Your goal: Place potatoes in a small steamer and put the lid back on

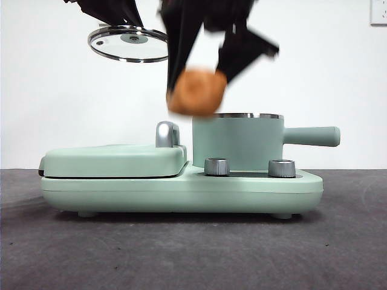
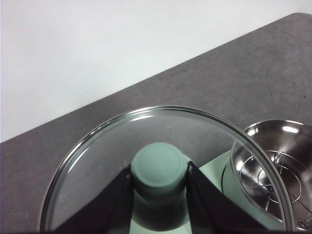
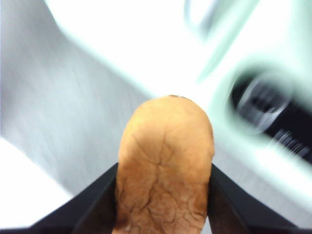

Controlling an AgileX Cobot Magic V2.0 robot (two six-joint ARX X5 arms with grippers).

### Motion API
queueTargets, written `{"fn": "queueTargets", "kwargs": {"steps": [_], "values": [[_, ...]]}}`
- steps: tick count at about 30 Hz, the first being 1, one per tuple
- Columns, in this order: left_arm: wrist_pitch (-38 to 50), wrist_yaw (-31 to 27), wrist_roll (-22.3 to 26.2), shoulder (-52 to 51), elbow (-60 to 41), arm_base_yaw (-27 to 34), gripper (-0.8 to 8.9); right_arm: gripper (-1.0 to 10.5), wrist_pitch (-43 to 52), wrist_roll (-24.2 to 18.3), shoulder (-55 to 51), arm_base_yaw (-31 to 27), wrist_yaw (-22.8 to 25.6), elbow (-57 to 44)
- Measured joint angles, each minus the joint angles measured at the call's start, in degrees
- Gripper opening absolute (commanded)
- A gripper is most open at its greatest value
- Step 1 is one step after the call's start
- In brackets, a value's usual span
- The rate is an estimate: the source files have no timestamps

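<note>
The right gripper (image 1: 198, 90) pinches the potato (image 1: 197, 92) between its jaws, in the air beside the steamer's (image 1: 237, 142) rim. The left gripper (image 2: 159, 170) clamps the lid's (image 1: 128, 43) knob (image 2: 159, 169), holding it aloft above the griddle (image 1: 115, 160).

the table (image 1: 193, 254) is a dark grey surface with a fine, slightly rough texture, running level across the front view and meeting a plain white wall behind. in the left wrist view its edge cuts diagonally against the white.

1 thing rests directly on it: a mint-green cooking base (image 1: 181, 190), long and low with rounded corners, standing on small feet that show at its underside near each end. a soft shadow lies on the table beneath it and to its left. the base sits roughly centred in the front view, its long side facing the camera.
</note>
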Motion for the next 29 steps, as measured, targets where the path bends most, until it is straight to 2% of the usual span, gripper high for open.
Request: {"fn": "queueTargets", "kwargs": {"steps": [5,13,18,29], "values": [[-0.1,0.0,0.0,0.0,0.0,0.2,0.17,1.1,3.7,-3.8,0.0,-5.9,3.9,8.8],[-0.1,0.0,0.0,0.0,0.0,0.4,0.17,1.1,10.7,-5.1,1.4,-14.8,3.9,10.0],[-0.1,0.0,0.0,0.0,0.0,0.4,0.17,1.1,11.2,-5.5,5.3,-17.8,1.1,10.0],[-0.2,0.0,0.0,0.0,0.0,0.4,0.17,1.1,11.8,-8.0,14.4,-19.8,0.2,10.0]]}}
